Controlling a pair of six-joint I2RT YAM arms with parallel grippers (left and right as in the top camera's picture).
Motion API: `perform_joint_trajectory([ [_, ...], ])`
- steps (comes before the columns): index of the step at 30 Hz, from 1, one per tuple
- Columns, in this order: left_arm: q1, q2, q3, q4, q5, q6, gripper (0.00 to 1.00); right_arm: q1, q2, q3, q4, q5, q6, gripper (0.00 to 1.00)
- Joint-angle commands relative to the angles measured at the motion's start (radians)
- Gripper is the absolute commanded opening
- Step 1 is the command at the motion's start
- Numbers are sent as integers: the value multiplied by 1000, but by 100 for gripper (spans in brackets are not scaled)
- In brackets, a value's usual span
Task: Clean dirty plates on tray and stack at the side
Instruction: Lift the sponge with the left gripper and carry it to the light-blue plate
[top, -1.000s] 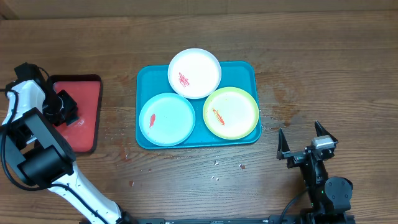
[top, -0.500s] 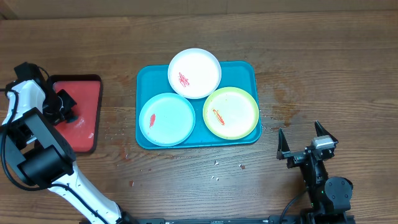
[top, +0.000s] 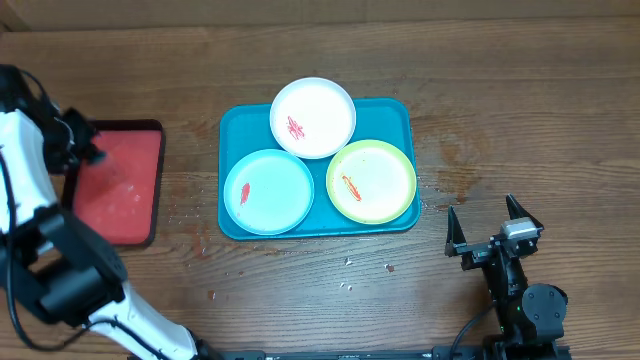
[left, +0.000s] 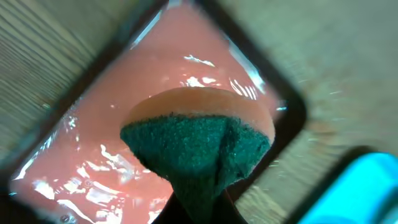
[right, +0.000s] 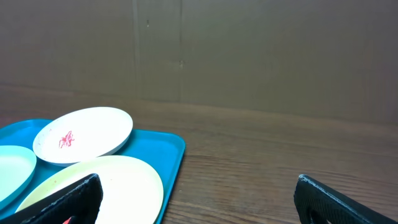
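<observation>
Three plates lie on the teal tray: a white plate at the back, a pale blue plate front left, a yellow-green plate front right, each with a red smear. At the far left my left gripper hangs over the red tray's left edge. In the left wrist view it is shut on a sponge, green scouring face toward the camera, orange body behind. My right gripper is held open above the table right of the teal tray, holding nothing.
A smaller dark-rimmed red tray with a wet, shiny floor lies left of the teal tray. Small crumbs and wet spots dot the wood in front of and right of the teal tray. The right wrist view shows the white plate and yellow-green plate.
My left gripper has closed on the sponge and lifted it off the red tray, moving up and to the left. The right arm and the plates have not moved.
</observation>
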Motion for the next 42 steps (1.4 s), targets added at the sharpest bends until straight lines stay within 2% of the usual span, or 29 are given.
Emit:
perform_joint_trajectory([
  [1,-7,-62,27,9,29,17,4,5,-8,-11,4,5,3,100],
  [9,-7,79,-77,80,-7,58,4,5,-8,-11,4,5,3,100],
  [13,-6,152,-82,38,-8,66,4,5,-8,-11,4,5,3,100],
  [20,-6,47,16,-72,-9,66,4,5,-8,-11,4,5,3,100],
  [24,-9,-29,19,-67,-21,66,4,5,-8,-11,4,5,3,100],
  [29,-20,21,-40,-25,-125,65,4,5,-8,-11,4,5,3,100],
  [31,-20,88,-66,-44,-86,84,4,5,-8,-11,4,5,3,100],
  [35,-20,101,-41,-80,-33,107,4,5,-8,-11,4,5,3,100],
  [42,-26,6,187,-239,143,107,4,5,-8,-11,4,5,3,100],
])
